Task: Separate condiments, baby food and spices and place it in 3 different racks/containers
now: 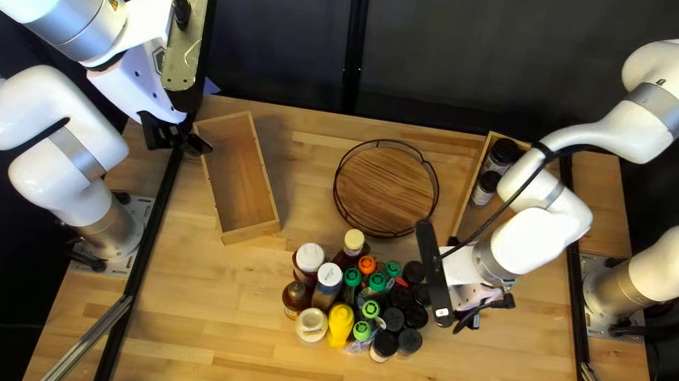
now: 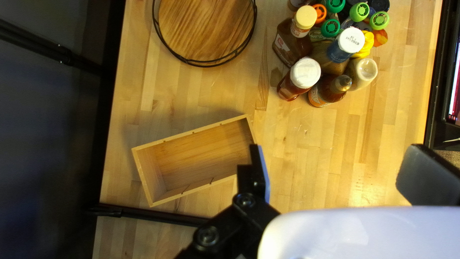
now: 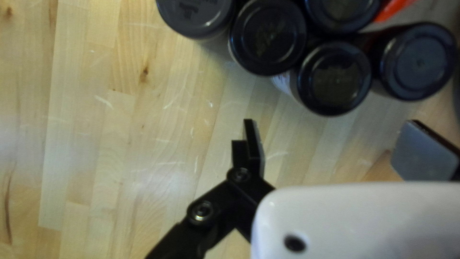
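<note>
Print shows on the white cap of one bottle in the left wrist view and on the label of the yellow-capped bottle; marks also show on a dark grey lid in the right wrist view. The bottles, the black-lidded jars and the containers with green and orange caps crowd together mid-table, below the round tray in the top left view. Only that view shows two jars in the right-hand wooden box. The left wrist view alone shows part of a screen past the table. The left gripper is open above the table, near the other wooden box. The right gripper is open too, beside the jars, with nothing between its fingers.
</note>
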{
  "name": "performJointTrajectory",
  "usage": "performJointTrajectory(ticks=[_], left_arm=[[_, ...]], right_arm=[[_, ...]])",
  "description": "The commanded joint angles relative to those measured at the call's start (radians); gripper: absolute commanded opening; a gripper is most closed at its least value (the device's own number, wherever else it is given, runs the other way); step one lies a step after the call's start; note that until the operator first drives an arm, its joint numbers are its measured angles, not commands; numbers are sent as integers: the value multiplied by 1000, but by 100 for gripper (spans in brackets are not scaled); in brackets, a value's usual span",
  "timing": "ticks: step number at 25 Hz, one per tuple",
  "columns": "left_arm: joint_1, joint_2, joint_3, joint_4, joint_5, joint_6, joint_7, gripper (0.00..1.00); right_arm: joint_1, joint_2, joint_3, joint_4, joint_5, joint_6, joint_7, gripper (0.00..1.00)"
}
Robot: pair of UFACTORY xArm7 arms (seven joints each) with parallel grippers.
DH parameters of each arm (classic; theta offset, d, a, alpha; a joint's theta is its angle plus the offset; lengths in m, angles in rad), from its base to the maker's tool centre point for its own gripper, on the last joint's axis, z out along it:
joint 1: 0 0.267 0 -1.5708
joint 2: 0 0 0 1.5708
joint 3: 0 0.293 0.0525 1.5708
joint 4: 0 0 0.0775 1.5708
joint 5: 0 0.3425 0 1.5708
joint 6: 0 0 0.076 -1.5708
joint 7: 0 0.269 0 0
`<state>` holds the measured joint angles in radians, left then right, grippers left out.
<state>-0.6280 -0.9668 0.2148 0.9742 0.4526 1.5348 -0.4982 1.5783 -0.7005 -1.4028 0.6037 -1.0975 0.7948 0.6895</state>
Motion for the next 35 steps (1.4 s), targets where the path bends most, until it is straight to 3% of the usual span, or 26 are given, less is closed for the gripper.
performJointTrajectory(ticks=[1,14,21,23,24,25,26,32,35], left_arm=[[0,0,0,0,0,0,0,100],[0,0,0,0,0,0,0,100],[0,0,0,0,0,0,0,100],[0,0,0,0,0,0,0,100],[0,0,0,0,0,0,0,100],[0,0,0,0,0,0,0,100],[0,0,0,0,0,0,0,100],[0,0,0,0,0,0,0,100],[0,0,0,0,0,0,0,100]], right_arm=[[40,22,-36,14,-8,-10,19,100],[61,40,-44,19,-17,-17,39,98],[65,41,-61,18,-37,-38,42,76],[70,42,-68,22,-41,-42,42,44],[71,42,-71,22,-42,-44,43,44],[72,43,-73,23,-44,-45,44,9],[72,44,-72,23,-44,-45,45,4],[51,48,-35,14,-38,-31,56,5],[13,42,23,0,-23,-4,61,4]])
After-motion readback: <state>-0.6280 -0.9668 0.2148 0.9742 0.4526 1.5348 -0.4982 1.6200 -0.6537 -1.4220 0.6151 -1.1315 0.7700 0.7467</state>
